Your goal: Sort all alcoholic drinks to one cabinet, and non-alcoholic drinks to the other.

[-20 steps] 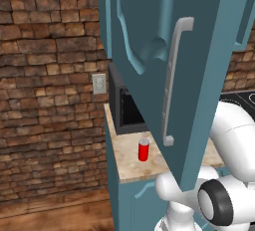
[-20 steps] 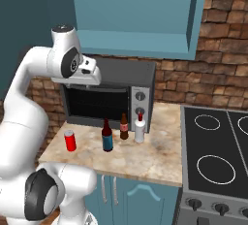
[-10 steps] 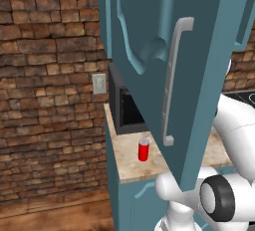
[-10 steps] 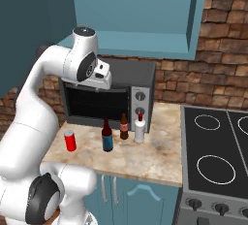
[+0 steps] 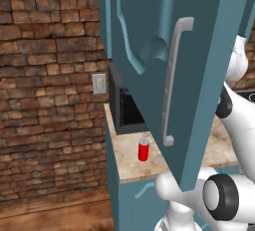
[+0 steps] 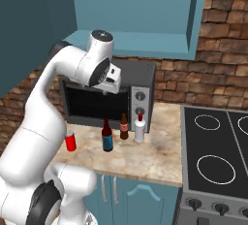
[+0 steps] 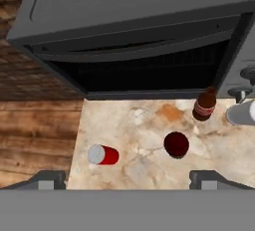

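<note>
From above I see the red can (image 7: 103, 154) standing on the table (image 7: 144, 160), below and left of my pincer (image 7: 127, 179); its axis is upright, so I look down on the silver top. The pincer is wide open and holds nothing. Since a second ago the arm swung to the right over the table and the jaws opened somewhat more.
</note>
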